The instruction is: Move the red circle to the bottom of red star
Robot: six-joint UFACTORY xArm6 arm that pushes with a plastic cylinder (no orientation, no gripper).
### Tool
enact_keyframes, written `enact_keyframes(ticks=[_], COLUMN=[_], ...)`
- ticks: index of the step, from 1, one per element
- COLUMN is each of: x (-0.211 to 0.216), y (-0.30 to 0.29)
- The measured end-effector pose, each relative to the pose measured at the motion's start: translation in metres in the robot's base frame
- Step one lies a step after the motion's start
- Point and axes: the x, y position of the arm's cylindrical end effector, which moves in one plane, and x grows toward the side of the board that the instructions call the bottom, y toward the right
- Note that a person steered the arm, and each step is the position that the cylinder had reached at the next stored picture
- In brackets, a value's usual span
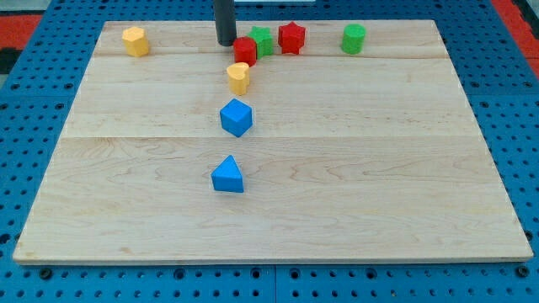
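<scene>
The red circle [245,50] stands near the view's top, touching a green star [262,40] on its right. The red star [291,38] stands just right of the green star. My tip [226,42] is a dark rod coming down from the view's top. Its end rests just left of the red circle, close to it or touching it.
A yellow heart [239,77] sits just below the red circle. A blue cube [237,117] and a blue triangle [227,175] lie lower down the board. A yellow hexagon [135,40] is at top left, a green cylinder [354,38] at top right. The wooden board [379,168] sits on blue pegboard.
</scene>
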Motion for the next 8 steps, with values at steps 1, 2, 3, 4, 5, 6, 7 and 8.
enact_keyframes(ticks=[1,2,3,4,5,6,7,8], x=[0.035,0.050,0.050,0.050,0.048,0.038,0.030,0.037], y=[0.000,0.004,0.028,0.053,0.076,0.094,0.093,0.048])
